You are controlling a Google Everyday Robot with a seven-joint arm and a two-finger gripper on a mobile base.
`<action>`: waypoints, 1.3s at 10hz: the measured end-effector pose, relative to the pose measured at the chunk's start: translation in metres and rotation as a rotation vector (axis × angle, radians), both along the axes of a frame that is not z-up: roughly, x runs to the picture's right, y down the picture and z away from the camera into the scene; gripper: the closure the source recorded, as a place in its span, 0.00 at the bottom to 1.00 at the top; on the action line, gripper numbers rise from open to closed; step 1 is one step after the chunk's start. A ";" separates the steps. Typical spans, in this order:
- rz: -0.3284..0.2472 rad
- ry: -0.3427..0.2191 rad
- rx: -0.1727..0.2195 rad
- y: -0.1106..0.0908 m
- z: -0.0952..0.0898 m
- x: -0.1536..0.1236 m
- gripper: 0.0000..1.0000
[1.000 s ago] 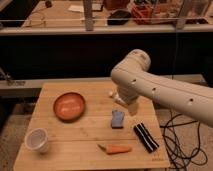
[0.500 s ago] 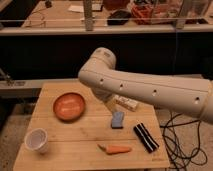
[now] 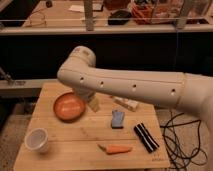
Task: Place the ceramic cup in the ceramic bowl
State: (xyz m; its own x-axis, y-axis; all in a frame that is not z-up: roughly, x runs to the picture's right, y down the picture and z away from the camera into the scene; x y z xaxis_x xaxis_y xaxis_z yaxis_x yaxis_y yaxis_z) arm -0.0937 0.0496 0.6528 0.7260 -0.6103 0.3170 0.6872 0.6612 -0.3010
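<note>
At the front left corner of the wooden table (image 3: pixel 75 150), the ceramic cup (image 3: pixel 37 140) stands upright, well apart from the gripper (image 3: pixel 93 104), which hangs just beside the right rim of the ceramic bowl (image 3: pixel 69 106). The gripper's fingers are apart and hold nothing. The thick, smooth white arm (image 3: pixel 135 85) reaches in from the right and bends at a rounded elbow above the bowl. The cup is white and tapered, the bowl shallow, round and terracotta. A carrot-shaped object (image 3: pixel 116 149) lies near the front edge.
</note>
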 end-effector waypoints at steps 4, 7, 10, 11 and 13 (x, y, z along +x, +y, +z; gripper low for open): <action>-0.110 -0.084 -0.029 0.023 0.006 -0.081 0.20; -0.188 -0.147 -0.074 0.056 0.020 -0.115 0.20; -0.221 -0.181 -0.111 0.098 0.054 -0.150 0.27; -0.229 -0.186 -0.115 0.105 0.062 -0.155 0.36; -0.235 -0.193 -0.129 0.112 0.069 -0.174 0.40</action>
State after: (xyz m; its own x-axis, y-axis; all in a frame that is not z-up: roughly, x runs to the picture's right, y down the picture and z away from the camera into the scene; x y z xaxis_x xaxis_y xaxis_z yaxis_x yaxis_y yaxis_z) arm -0.2680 0.1612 0.7216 0.4888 -0.7000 0.5206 0.8691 0.4428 -0.2206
